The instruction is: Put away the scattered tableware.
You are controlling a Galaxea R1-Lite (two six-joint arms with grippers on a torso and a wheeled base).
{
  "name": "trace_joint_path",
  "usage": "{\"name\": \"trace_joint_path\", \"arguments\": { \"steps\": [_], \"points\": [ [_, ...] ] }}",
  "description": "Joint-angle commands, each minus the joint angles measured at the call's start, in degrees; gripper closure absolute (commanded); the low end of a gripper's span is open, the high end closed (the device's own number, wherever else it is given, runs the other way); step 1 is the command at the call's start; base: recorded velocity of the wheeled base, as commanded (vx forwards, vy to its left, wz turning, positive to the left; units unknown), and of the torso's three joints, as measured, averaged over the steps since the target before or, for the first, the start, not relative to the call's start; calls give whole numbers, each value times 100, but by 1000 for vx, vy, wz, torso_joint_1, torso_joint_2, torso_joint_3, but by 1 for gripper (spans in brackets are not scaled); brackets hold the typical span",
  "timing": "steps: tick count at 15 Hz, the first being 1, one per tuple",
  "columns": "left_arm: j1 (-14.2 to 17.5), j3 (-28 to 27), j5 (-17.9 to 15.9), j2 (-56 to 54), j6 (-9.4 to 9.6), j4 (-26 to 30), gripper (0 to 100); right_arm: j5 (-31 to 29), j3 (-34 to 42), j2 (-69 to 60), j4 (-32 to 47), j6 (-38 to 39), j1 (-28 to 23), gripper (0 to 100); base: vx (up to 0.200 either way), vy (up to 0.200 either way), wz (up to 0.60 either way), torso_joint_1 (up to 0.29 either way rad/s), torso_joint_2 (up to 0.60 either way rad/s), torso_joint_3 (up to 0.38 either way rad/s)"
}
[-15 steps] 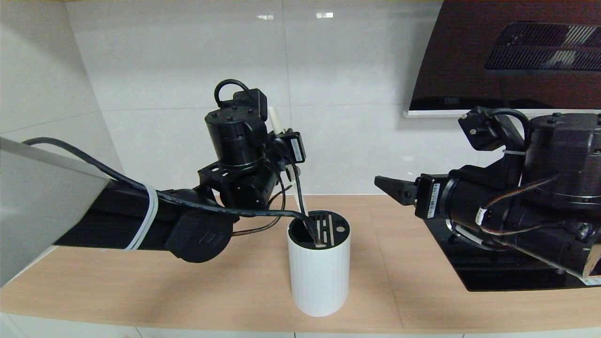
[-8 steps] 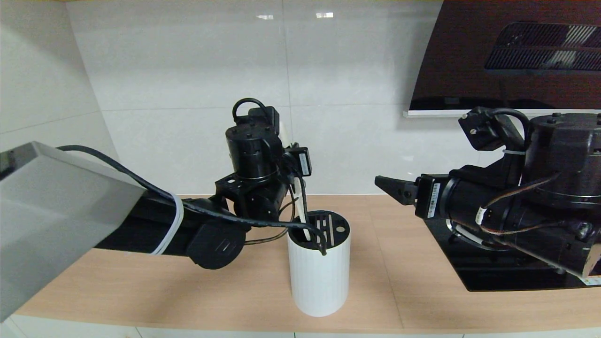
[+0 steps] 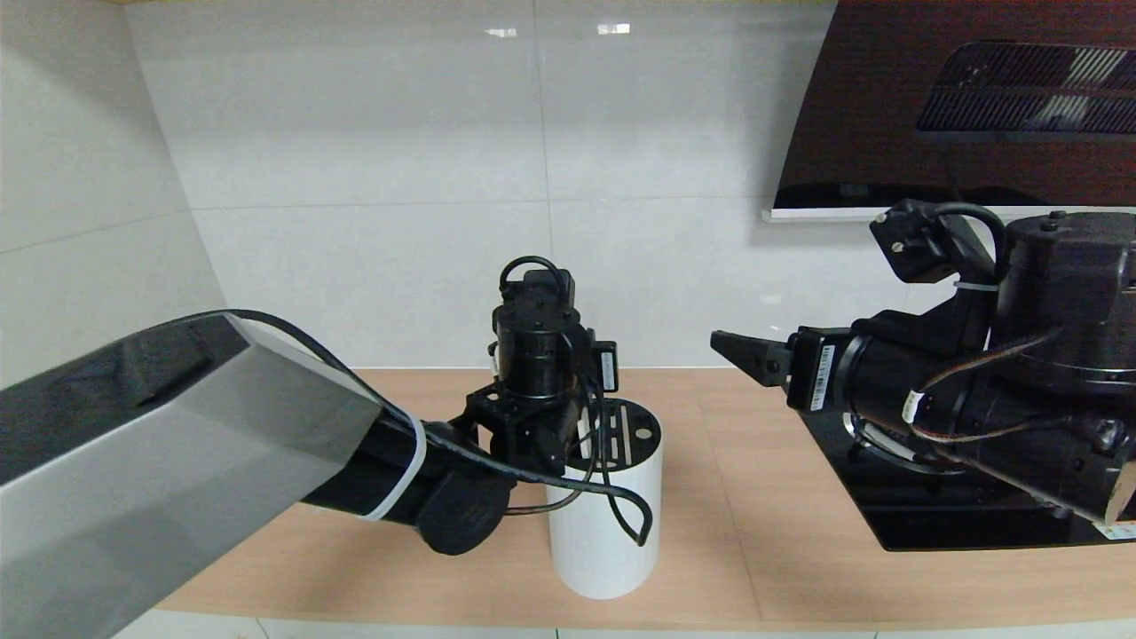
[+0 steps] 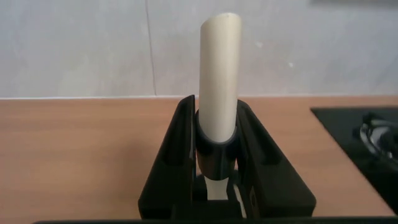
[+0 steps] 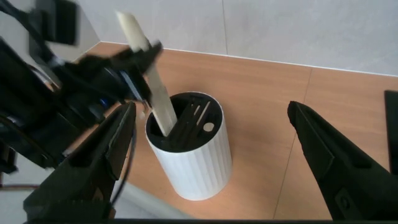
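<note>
- The left gripper [image 4: 214,158] has its jaws pinching a cream-handled utensil [image 4: 217,81] at its dark collar. The utensil's long axis is near upright, and its lower end is inside the white ribbed holder [image 3: 603,524], which stands on the surface at 6 o'clock from the jaws.
- The right gripper [image 3: 741,355], jaws spread and empty, hangs at the holder's 2 o'clock, farther off.
- The right wrist view shows the shaft in the holder's large opening; in the head view the left arm covers it.

Left arm [image 3: 444,497]: grey boxy shell [image 3: 177,461], black wrist, white cable tie [image 3: 395,475], looped black cables [image 3: 621,515]. Right arm [image 3: 976,399]: black cylindrical housings, white barcode label [image 3: 827,377], pointed black claw [image 3: 721,342].
</note>
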Motion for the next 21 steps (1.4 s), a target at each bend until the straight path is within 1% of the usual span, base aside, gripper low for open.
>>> {"name": "trace_joint_path", "arguments": {
  "steps": [1,4,8,12,13,17,20,21],
  "points": [
    [-87,137,-14,111,5,-15,100,-1,-3,-5,-7,-1,3,0,0,0,0,0,0,0],
    [-87,172,-14,198,5,-76,100,-10,-3,-5,-7,-1,3,0,0,0,0,0,0,0],
    [-122,260,-76,365,14,-358,100,-10,-12,-13,-16,-1,3,0,0,0,0,0,0,0],
    [-139,260,-76,374,14,-358,100,-10,-12,-13,-16,-1,3,0,0,0,0,0,0,0],
    [-139,260,-76,374,14,-349,0,-10,-12,-13,-16,-1,3,0,0,0,0,0,0,0],
    [-139,269,-76,295,14,-358,0,-10,-12,-49,-25,-1,-41,0,0,0,0,0,0,0],
    [-139,348,-76,14,14,-366,0,-10,-12,-66,-25,-10,-49,0,0,0,0,0,0,0],
    [-113,383,-76,-478,49,-358,0,-1,-29,-57,-25,-1,-67,0,0,0,0,0,0,0]
  ]
}}
